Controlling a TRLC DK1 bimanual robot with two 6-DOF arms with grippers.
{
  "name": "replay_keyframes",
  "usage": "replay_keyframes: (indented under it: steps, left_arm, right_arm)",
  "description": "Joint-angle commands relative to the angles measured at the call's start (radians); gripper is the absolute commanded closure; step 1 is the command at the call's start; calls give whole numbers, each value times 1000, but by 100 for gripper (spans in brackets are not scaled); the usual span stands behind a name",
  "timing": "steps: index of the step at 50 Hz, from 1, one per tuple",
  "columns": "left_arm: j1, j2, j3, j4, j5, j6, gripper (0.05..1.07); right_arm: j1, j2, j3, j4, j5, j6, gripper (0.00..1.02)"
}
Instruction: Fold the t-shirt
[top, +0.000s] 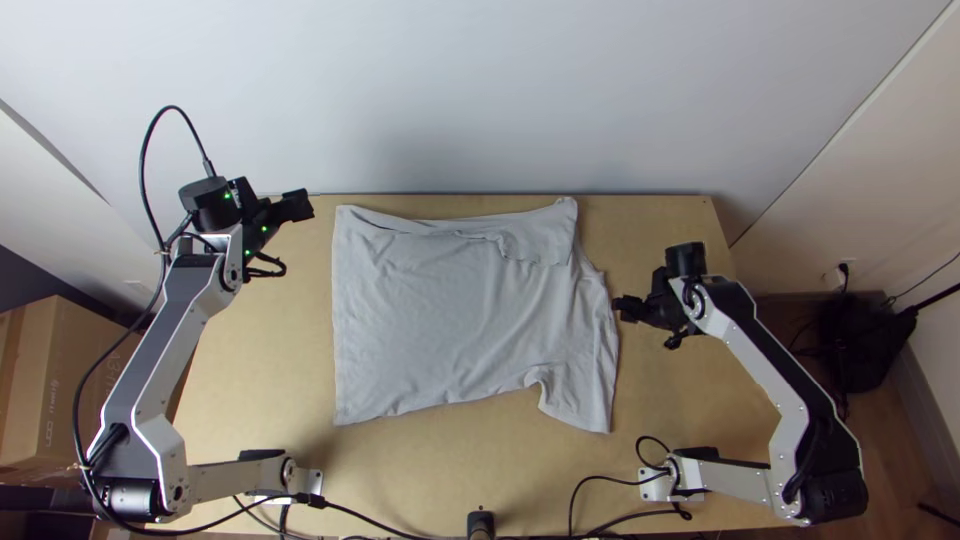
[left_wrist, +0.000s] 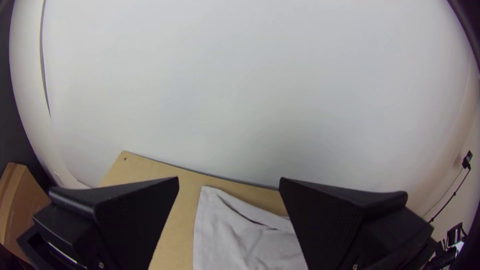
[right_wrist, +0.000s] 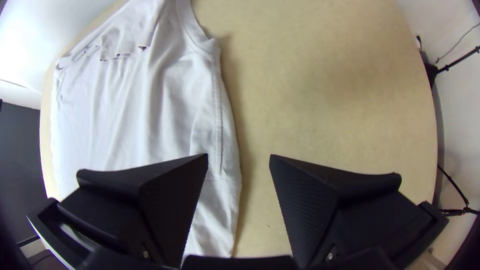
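The t-shirt (top: 455, 315) lies flat between the claws, far side turned inward, probably to narrow it. The right claw (right_wrist: 239, 156), spread and empty, is beside the shoulder edge — likely placed for a grip there. The left claw (left_wrist: 229, 178), also spread and empty, hangs beyond the opposite edge, presumably keeping clear.

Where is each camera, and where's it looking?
Top: high over the light wooden table's near edge, looking steeply down; silver left arm and right arm show.
Left wrist: on that wrist, facing the pale wall; black left gripper shows.
Right wrist: on that wrist, facing down; black right gripper shows.
All share the grey cloth t-shirt.
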Motion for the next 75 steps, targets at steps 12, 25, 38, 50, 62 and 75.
replay_keyframes:
  steps: [12, 25, 38, 50, 62, 75]
  left_arm:
    - [7, -67, -41, -18, 9, -10, 10]
    - [7, -91, -55, -32, 9, -9, 10]
    - [25, -111, -68, -38, 9, 2, 10]
    - [16, -129, -76, -135, 12, 65, 10]
    - [-75, -234, -171, -448, 144, 401, 11]
    - [-196, -323, -257, -839, 98, 709, 11]
  right_arm:
    - [36, -3, -114, 103, -18, 0, 45]
    - [82, 51, -140, 115, -18, 9, 45]
    - [92, 74, -206, 207, -17, 11, 60]
    - [84, 55, -247, 294, -9, 20, 95]
    - [29, 20, -254, 293, -8, 14, 95]
    - [13, -3, -258, 293, -9, 14, 95]
